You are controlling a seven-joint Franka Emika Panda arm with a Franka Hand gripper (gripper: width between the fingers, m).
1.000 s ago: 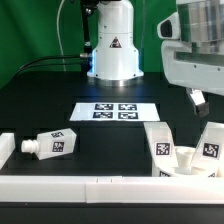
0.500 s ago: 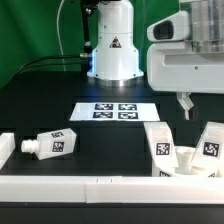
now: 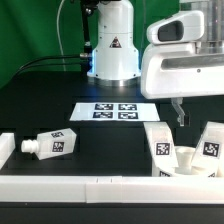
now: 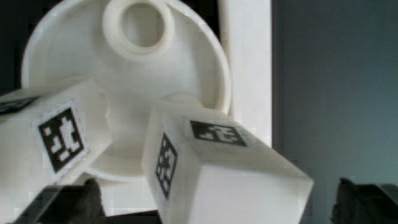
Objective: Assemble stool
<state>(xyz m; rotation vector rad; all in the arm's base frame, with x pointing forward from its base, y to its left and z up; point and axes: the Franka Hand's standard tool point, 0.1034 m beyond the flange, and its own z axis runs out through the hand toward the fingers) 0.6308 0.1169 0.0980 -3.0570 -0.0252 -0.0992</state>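
Observation:
The stool's round white seat [image 3: 188,169] lies at the exterior view's right front with two tagged legs standing in it, one [image 3: 160,143] nearer the middle and one [image 3: 211,142] at the edge. A third leg [image 3: 53,145] lies loose on the black table at the exterior view's left. My gripper [image 3: 180,114] hangs open just above the standing legs. In the wrist view the seat [image 4: 134,90] with an empty socket [image 4: 139,22] fills the picture. One leg [image 4: 222,170] sits between my spread dark fingertips [image 4: 71,205], untouched, and another leg [image 4: 54,125] stands beside it.
The marker board [image 3: 113,110] lies flat mid-table. Long white rails [image 3: 90,187] run along the front edge, with a short end piece [image 3: 6,148] at the exterior view's left. The arm's white base [image 3: 112,45] stands at the back.
My gripper has moved very slightly toward the exterior view's left, at the same height over the standing legs. The stool parts have not moved.

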